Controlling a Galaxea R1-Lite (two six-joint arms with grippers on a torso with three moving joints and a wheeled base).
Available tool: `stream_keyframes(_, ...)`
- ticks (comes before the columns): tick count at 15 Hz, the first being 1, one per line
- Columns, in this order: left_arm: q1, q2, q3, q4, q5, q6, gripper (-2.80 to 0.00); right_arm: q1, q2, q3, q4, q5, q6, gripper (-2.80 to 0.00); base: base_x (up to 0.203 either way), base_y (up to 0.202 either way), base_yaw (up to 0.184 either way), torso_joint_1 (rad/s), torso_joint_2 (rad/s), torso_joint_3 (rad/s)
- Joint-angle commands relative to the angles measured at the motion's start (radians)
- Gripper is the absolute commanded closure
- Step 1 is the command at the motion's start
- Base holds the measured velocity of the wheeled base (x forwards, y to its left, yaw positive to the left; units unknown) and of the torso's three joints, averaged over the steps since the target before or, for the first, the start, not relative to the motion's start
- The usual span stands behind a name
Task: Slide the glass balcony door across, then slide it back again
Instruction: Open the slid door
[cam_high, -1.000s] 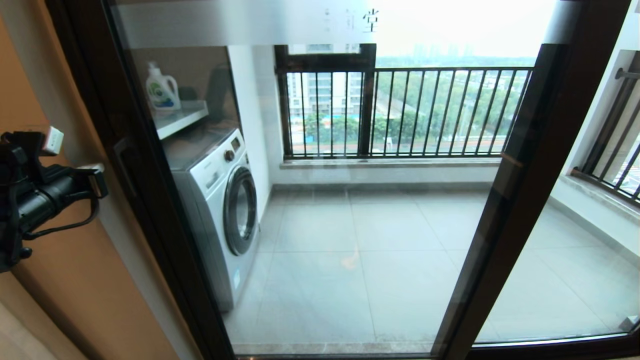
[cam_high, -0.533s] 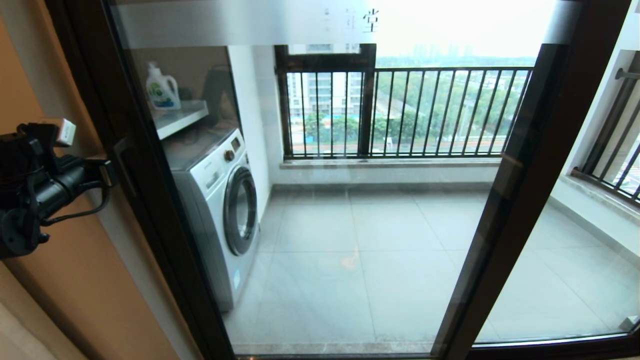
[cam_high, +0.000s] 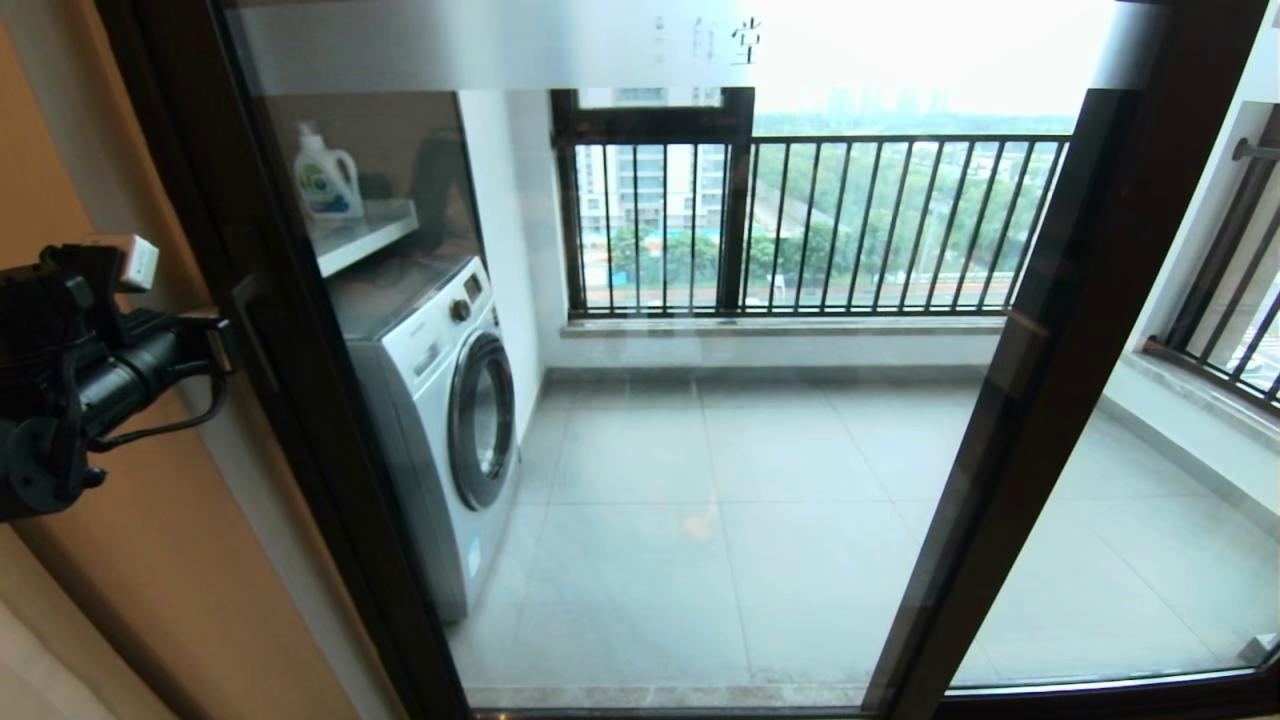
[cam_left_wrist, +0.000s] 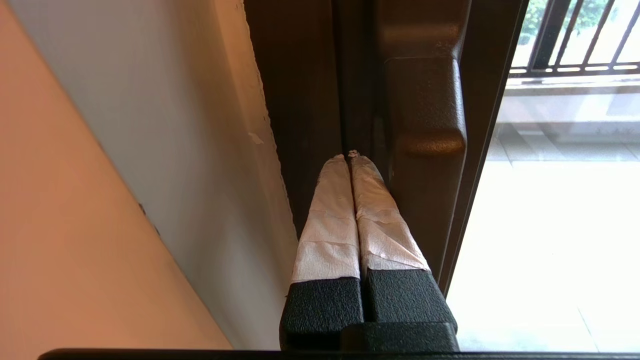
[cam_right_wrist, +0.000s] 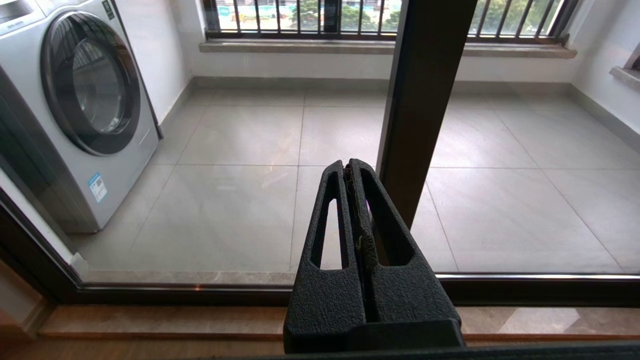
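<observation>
The left gripper (cam_left_wrist: 352, 156) has its two tape-wrapped fingers (cam_left_wrist: 330, 215) pressed flat together with nothing between them. Their tips sit against the dark frame of the glass door (cam_high: 700, 450), in the groove right beside the raised black handle (cam_left_wrist: 425, 115). On the fingers' other side runs the pale edge of the wall (cam_left_wrist: 165, 150), turning orange further out. From the head camera, the left gripper (cam_high: 215, 345) reaches in at about handle height, meeting the door's left upright.

The door itself fills most of the opening, its left edge close to the wall and its right upright (cam_high: 1040, 380) slanting down across the balcony view, with a frosted band bearing characters along the top.

The right gripper (cam_right_wrist: 350, 167) hangs lower down, its black fingers (cam_right_wrist: 330, 220) closed together on nothing, pointing at the glass near that right upright. Beyond the glass stand a washing machine (cam_high: 440, 400), a detergent bottle (cam_high: 325, 178) on a shelf above it, and a barred railing (cam_high: 820, 225).
</observation>
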Motion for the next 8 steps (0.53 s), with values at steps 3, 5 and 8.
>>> stream_keyframes(3, -0.035, -0.017, 0.017, -0.006, 0.008, 0.002, 0.00, 0.000, 0.000, 0.000, 0.000, 0.001, -0.001, 0.00, 0.000, 0.000, 0.000, 0.000, 0.00, 0.000)
stream_keyframes(5, -0.044, -0.017, 0.018, -0.006, 0.011, 0.002, 0.00, 0.000, 0.000, 0.000, 0.001, 0.001, -0.001, 0.00, 0.000, 0.000, 0.000, 0.000, 0.00, 0.000)
stream_keyframes(8, -0.064, -0.016, 0.024, -0.006, 0.012, 0.000, 0.00, 0.000, 0.000, 0.000, 0.001, 0.001, -0.001, 0.00, 0.000, 0.000, 0.000, 0.000, 0.00, 0.000)
